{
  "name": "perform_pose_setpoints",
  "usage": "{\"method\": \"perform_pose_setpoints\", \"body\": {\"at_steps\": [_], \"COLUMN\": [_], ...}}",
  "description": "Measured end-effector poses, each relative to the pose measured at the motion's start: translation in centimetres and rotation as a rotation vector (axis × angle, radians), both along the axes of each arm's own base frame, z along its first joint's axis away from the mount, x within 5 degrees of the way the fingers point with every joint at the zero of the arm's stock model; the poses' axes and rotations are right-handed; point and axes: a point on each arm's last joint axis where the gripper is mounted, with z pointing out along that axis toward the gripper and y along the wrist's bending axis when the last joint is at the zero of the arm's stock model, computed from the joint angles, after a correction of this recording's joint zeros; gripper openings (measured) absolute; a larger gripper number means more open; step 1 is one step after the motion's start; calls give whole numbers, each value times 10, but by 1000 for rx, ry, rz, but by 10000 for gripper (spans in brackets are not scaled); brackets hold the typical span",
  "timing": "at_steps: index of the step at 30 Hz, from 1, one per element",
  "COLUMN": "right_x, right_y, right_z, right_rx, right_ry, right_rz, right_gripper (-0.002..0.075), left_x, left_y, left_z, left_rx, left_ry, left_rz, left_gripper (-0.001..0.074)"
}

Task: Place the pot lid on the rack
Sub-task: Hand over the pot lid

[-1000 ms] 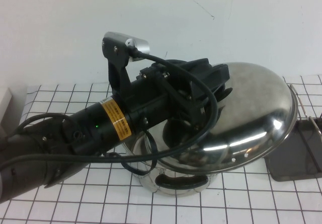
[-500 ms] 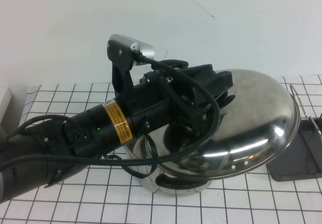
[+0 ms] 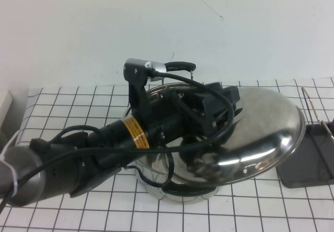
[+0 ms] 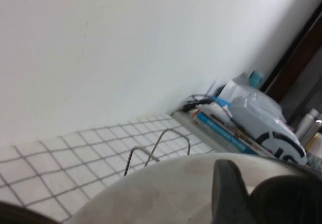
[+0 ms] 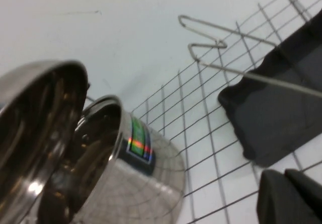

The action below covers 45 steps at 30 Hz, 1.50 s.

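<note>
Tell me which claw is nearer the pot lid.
Left. The left claw grips the pot lid at its centre, lifted above the pot; the right claw is shut, off beside the rack.

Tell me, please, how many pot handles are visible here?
2: one black handle at the pot's far rim, one at its near side under the tilted lid. None seems hidden.

A pot (image 3: 180,187) stands on the gridded table (image 3: 78,211) near its middle. Above and to the right of the pot, the pot lid (image 3: 261,133) hangs tilted, clear of the rim, with the left gripper (image 3: 222,114) clamped at its knob. The rack (image 3: 313,154) sits at the table's right edge, just right of the lid. The right gripper (image 5: 289,196) hovers closed near the rack, right of the pot.
</note>
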Motion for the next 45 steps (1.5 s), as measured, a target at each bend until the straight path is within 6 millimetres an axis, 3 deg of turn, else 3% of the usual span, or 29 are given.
{"method": "perform_pose_setpoints", "body": {"at_steps": [4, 8, 13, 15, 22, 27, 39, 45], "right_x": [-1, -3, -5, -7, 1, 26, 126, 160], "right_y": [8, 16, 15, 17, 23, 27, 48, 53], "right_z": [4, 20, 40, 48, 74, 93, 125, 132], "right_rx": [141, 235, 176, 167, 163, 146, 177, 213], "right_ry": [-9, -162, -320, -349, -317, -217, -7, 17], "right_rz": [71, 165, 170, 198, 276, 316, 614, 695], "right_gripper": [-3, -3, 25, 81, 432, 498, 506, 507], "left_x": [1, 1, 0, 0, 1, 1, 4, 6], "left_y": [0, 0, 1, 1, 1, 2, 3, 5], "left_z": [5, 7, 9, 10, 10, 10, 11, 12], "left_rx": [-70, -91, -116, -123, -130, -132, -154, -172], "left_ry": [-58, -77, -90, -89, -84, -83, -67, -54], "left_rz": [3, 6, 0, 3, 13, 15, 44, 68], "left_gripper": [316, 316, 316, 316, 316, 316, 316, 316]}}
